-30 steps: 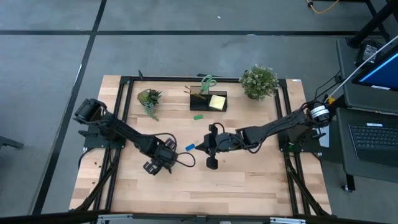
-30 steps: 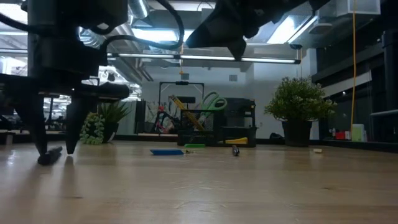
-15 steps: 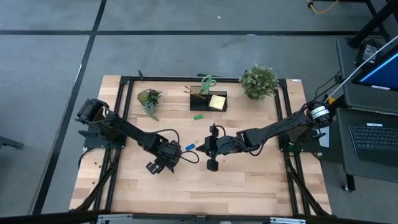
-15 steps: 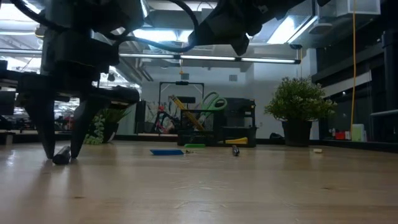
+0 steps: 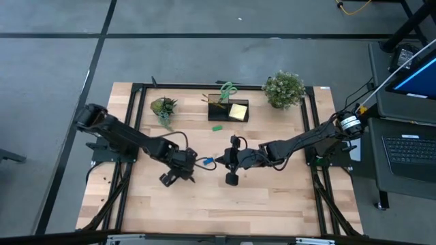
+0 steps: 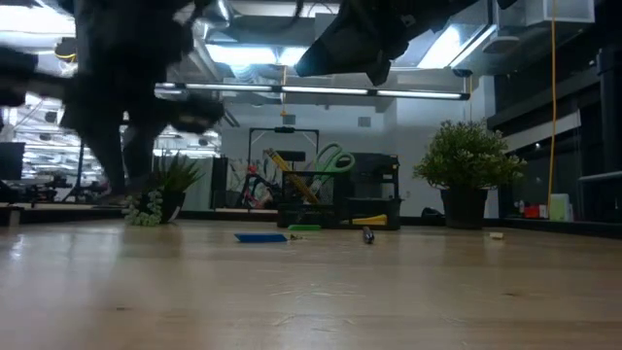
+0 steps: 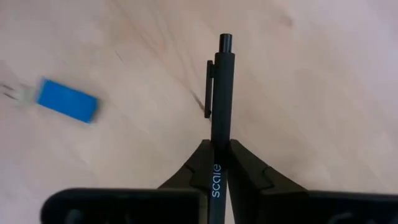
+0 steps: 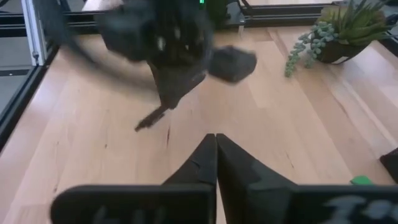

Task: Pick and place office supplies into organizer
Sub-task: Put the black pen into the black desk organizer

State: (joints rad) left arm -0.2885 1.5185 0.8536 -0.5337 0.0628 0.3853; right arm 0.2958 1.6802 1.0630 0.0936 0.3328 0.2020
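High view: the left gripper (image 5: 178, 173) sits near the table's (image 5: 272, 197) centre, slightly toward 8 o'clock, gripping a black pen (image 5: 169, 178). A blue eraser (image 5: 208, 161) lies just beside it at 2 o'clock. The right gripper (image 5: 232, 162) is just past the eraser at 3 o'clock. The organizer (image 5: 228, 111) stands at the table's 12 o'clock edge with scissors (image 5: 227, 88) and a yellow pad (image 5: 238, 111) in it; a green eraser (image 5: 217, 126) lies just in front. Plants (image 5: 283, 89) flank the organizer.

Low view: the left arm is a dark blur, lifted off the wood. The organizer (image 6: 340, 204) shows far back, the blue eraser (image 6: 260, 237) before it.

Left wrist view: the fingers (image 7: 249, 177) are narrow, clamped on the pen (image 7: 220, 106), which juts forward; the blue eraser (image 7: 67, 109) lies on the wood at 10 o'clock of the tips.

Right wrist view: its fingers (image 8: 233, 168) are pressed together, holding nothing. The left gripper (image 8: 177, 87) with the pen (image 8: 152, 117) hangs ahead.
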